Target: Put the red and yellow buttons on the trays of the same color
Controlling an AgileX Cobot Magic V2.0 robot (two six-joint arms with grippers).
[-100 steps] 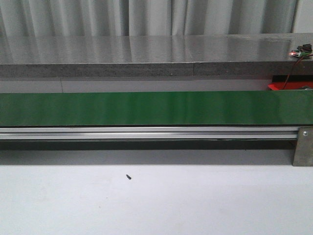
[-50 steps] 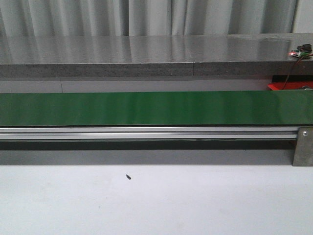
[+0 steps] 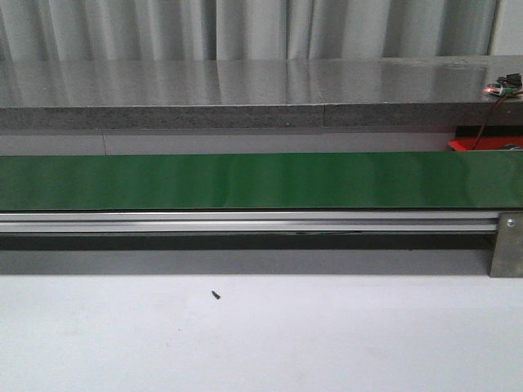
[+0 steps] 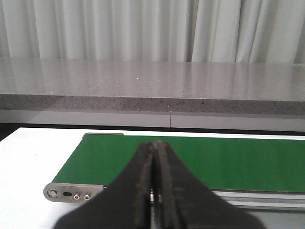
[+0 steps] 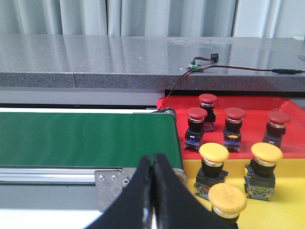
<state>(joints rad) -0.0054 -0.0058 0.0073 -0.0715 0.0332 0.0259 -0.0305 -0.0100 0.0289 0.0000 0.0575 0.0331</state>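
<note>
While the green conveyor belt (image 3: 245, 181) is stretching bare across the front view, the white table (image 3: 261, 335) below it is carrying only a tiny dark speck (image 3: 216, 295). No arm is showing in that view.

Over on the left side, the left pincer (image 4: 153, 148) is hanging just above the near end of the belt (image 4: 200, 160), its dark fingers (image 4: 143, 191) pressed together with nothing between them. The belt's grey end roller bracket (image 4: 71, 193) is sitting just beside it on the white surface.

Moving right, the right pincer (image 5: 152, 160) is likewise squeezed tight and holding nothing, hovering over the belt's far end by the metal rail plate (image 5: 112, 183).

Further right, the red tray (image 5: 248, 107) is holding four red buttons (image 5: 196, 126), all standing upright: one at the back, three in a row nearer. Just in front of it, the yellow tray (image 5: 281, 210) is carrying three yellow buttons (image 5: 213, 164), also upright, with one of them (image 5: 227, 201) closest to the camera. Behind the trays, a thin wire and a small circuit board (image 5: 202, 63) are lying on the grey stone ledge (image 5: 95, 57).
</note>
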